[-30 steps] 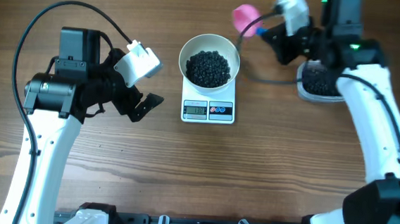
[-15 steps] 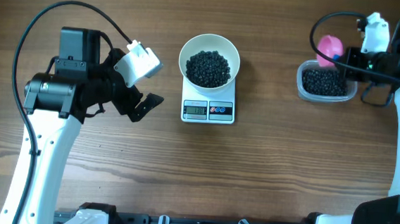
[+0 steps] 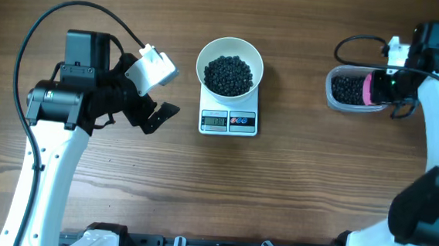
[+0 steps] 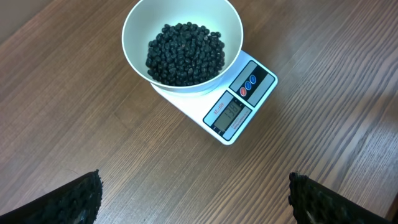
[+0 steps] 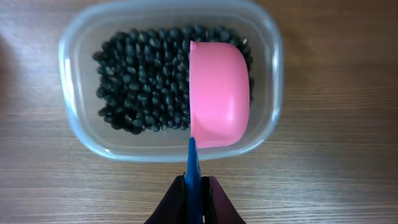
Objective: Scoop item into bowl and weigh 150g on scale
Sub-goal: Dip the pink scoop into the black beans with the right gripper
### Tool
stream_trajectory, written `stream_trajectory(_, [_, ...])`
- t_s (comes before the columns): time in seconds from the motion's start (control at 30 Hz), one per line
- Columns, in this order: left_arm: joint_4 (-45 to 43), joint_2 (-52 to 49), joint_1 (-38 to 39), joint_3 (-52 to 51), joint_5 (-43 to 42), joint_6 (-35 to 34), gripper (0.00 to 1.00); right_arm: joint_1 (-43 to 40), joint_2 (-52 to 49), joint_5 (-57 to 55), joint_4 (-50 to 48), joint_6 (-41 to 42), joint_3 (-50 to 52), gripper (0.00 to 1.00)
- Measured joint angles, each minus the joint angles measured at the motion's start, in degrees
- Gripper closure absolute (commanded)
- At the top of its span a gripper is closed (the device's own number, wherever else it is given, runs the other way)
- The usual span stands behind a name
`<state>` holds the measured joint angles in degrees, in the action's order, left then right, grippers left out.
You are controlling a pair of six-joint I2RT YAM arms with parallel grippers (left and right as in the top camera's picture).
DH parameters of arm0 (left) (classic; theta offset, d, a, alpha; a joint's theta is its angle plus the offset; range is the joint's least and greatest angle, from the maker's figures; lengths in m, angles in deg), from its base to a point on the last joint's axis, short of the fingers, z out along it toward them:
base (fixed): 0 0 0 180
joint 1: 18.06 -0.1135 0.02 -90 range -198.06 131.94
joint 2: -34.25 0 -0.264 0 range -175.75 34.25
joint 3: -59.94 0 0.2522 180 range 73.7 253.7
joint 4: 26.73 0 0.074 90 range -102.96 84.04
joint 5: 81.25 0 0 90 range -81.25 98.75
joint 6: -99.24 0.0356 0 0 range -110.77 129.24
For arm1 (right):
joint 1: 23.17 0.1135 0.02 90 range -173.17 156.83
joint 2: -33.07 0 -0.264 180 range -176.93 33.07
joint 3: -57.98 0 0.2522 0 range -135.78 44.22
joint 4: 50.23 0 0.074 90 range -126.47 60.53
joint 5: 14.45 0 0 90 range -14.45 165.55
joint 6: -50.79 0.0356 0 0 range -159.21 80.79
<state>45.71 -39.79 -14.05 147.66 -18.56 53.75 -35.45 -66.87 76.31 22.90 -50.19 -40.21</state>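
A white bowl [image 3: 207,51] heaped with black beans [image 3: 229,74] is seen standing on the small white scale [image 3: 229,122] at the middle of the wooden table [image 3: 292,190], with the grey display and the red and blue buttons turned toward the robot's side. The left gripper [image 4: 196,196] is held wide open and empty just left of the scale, above bare wood, and its two dark fingers [image 4: 68,199] are seen at the bottom corners of the wrist view, with bowl and scale ahead of them. At the far right of the table, the right gripper [image 5: 193,194] is clamped tight on the blue handle [image 5: 192,163] of a pink scoop [image 5: 219,93]. The scoop is held over the right part of a clear plastic tub [image 3: 330,98], in which more of the beans are heaped. The scoop's broad pink face is turned to the wrist camera. Tub and scale are set well apart.
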Motion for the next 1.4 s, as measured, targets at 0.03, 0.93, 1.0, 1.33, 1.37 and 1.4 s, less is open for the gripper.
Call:
stream_trajectory(0.03, [-0.02, 0.00, 0.00, 0.00, -0.02, 0.00, 0.00, 0.00, -1.31, 0.02, -0.02, -0.04, 0.07, 0.96])
stream_trajectory(0.93, [0.00, 0.00, 0.00, 0.00, -0.02, 0.00, 0.00, -3.82, -4.66, 22.95, 2.12, -1.84, 0.09, 0.96])
stream_trajectory(1.0, [0.00, 0.00, 0.00, 0.00, -0.02, 0.00, 0.01, -5.99, -4.66, 25.11, 2.16, -1.97, 0.09, 0.96])
stream_trajectory(1.33, [0.00, 0.00, 0.00, 0.00, -0.02, 0.00, 0.00, -18.32, -4.66, 39.56, 5.35, -5.46, 0.09, 0.96])
stream_trajectory(1.37, [0.00, 0.00, 0.00, 0.00, -0.02, 0.00, 0.00, -18.67, -4.66, 40.50, 5.81, -5.90, 0.09, 0.96])
stream_trajectory(1.4, [-0.02, 0.00, 0.00, 0.00, -0.02, 0.00, 0.00, -18.88, -4.66, 41.42, 6.14, -6.34, 0.09, 0.96])
